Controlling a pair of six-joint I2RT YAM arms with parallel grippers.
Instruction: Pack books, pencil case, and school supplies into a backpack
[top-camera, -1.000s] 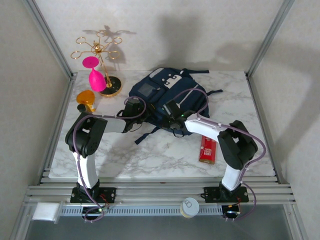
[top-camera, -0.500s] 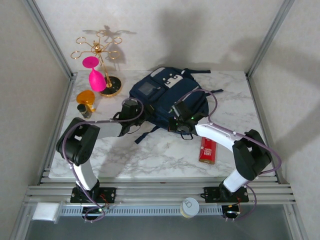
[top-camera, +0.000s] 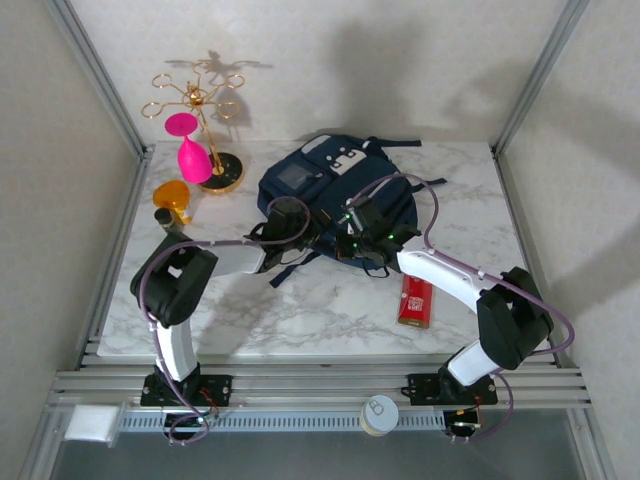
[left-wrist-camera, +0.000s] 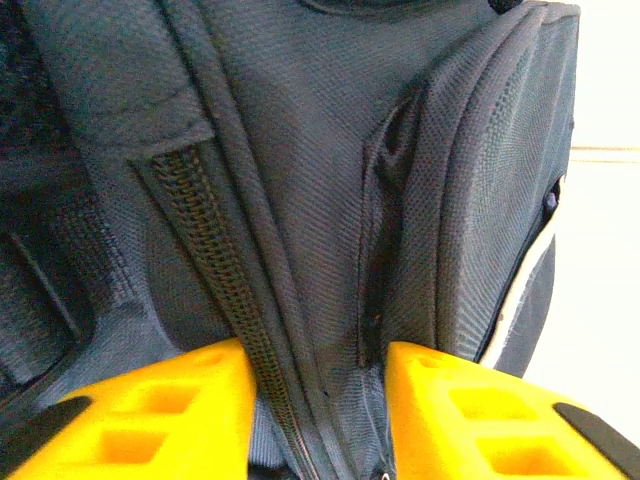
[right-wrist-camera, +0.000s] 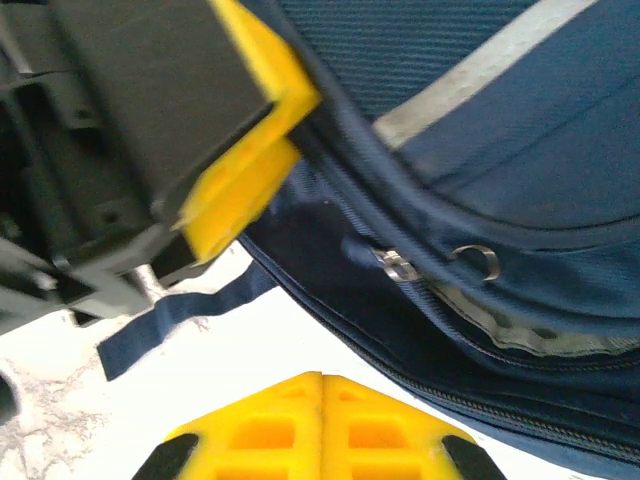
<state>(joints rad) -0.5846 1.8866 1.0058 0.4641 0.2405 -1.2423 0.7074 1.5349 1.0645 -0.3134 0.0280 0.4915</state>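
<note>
The navy backpack (top-camera: 292, 180) lies at the back middle of the marble table. My left gripper (top-camera: 308, 227) is at its near edge. In the left wrist view this gripper (left-wrist-camera: 320, 372) is partly open, its fingers on either side of the dark zipper (left-wrist-camera: 205, 235). My right gripper (top-camera: 345, 243) hovers just beside it. Its fingers (right-wrist-camera: 322, 388) are shut with nothing in them, over bare table before the backpack (right-wrist-camera: 520, 150) and a metal zipper pull (right-wrist-camera: 397, 265). The school supplies, a red pack (top-camera: 416, 300), lie near the right arm. Books and pencil case are out of view.
A gold stand (top-camera: 205, 120) with a pink glass (top-camera: 190, 155) stands at the back left. An orange object (top-camera: 172, 193) and a small dark bottle (top-camera: 166, 219) sit by the left edge. A loose navy strap (right-wrist-camera: 170, 320) trails on the table.
My left gripper has slid right along the backpack's near edge, its fingers still apart over the fabric. The right gripper, still shut, has stayed beside the left one.
</note>
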